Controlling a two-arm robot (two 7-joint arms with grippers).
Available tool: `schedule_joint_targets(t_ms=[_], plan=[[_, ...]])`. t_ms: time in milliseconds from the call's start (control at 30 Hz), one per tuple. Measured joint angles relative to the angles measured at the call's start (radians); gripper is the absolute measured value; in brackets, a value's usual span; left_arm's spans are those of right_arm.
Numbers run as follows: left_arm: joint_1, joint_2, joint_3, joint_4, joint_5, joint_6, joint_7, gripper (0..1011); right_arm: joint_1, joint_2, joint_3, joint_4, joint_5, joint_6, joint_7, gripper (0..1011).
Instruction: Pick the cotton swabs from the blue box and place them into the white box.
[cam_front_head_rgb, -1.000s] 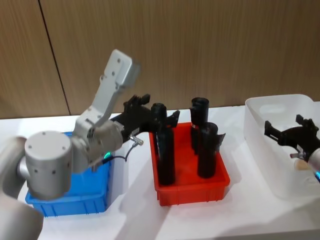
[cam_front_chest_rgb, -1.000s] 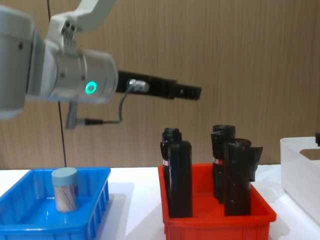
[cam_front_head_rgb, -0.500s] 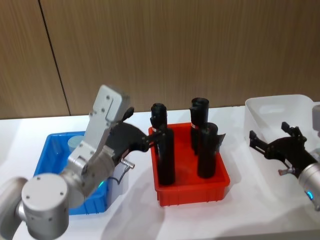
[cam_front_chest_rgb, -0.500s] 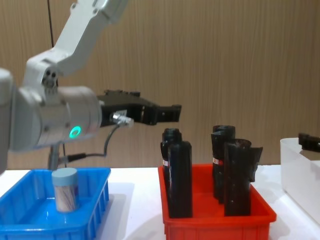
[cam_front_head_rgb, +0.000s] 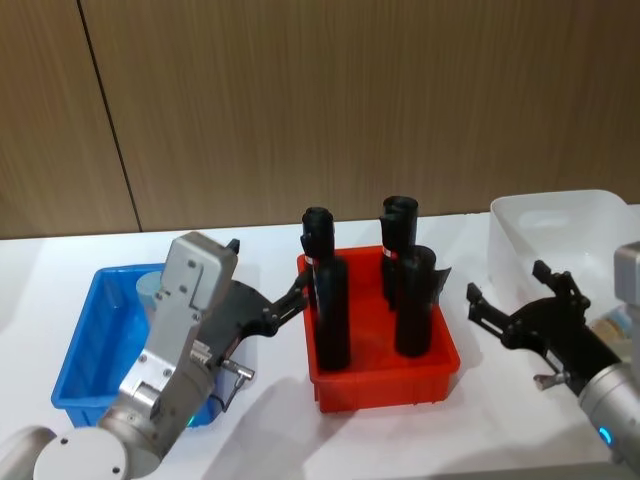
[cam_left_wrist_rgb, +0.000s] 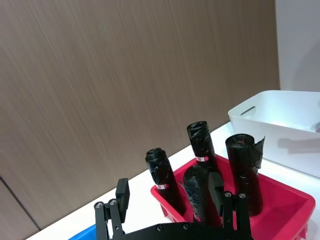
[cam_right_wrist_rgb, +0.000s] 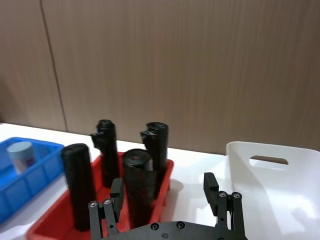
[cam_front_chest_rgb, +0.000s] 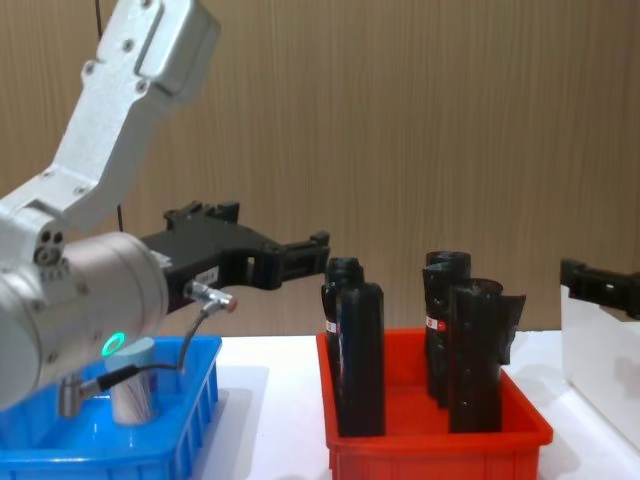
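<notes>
Head view: left gripper (cam_front_head_rgb: 266, 272) and right gripper (cam_front_head_rgb: 507, 284) have been drawn back, fingers released (empty); cotton swabs (cam_front_head_rgb: 150, 287) remain unpicked in blue box (cam_front_head_rgb: 95, 335).

No legible text anywhere.
Black bottles (cam_front_head_rgb: 332, 310) in the red bin (cam_front_head_rgb: 385, 385), centre of the head view, carry small red-and-white label bands (cam_front_head_rgb: 318, 262); the print is too small to read.

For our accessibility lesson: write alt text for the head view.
A swab jar stands in the blue box at left; the open left pincer hangs between that box and a red bin of black bottles. The open right pincer hangs beside the white box.
</notes>
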Motion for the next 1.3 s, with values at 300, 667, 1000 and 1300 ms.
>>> schedule_joint_targets(t_ms=[300,667,1000,1300], plan=[[0.02,0.008,0.003,-0.007,0.004,-0.028,0.023,1000,-0.046,0.004,-0.013,-0.059,0.001,-0.014,-0.006,1001],[0.02,0.008,0.003,-0.007,0.004,-0.028,0.024,1000,-0.051,0.003,-0.014,-0.065,0.001,-0.015,-0.006,1001],[0.02,0.008,0.002,-0.007,0.004,-0.028,0.024,999,-0.051,0.003,-0.013,-0.065,0.001,-0.015,-0.006,1001],[0.02,0.008,0.002,-0.007,0.004,-0.028,0.024,1000,-0.033,0.003,-0.005,-0.039,0.005,-0.015,0.007,1001]])
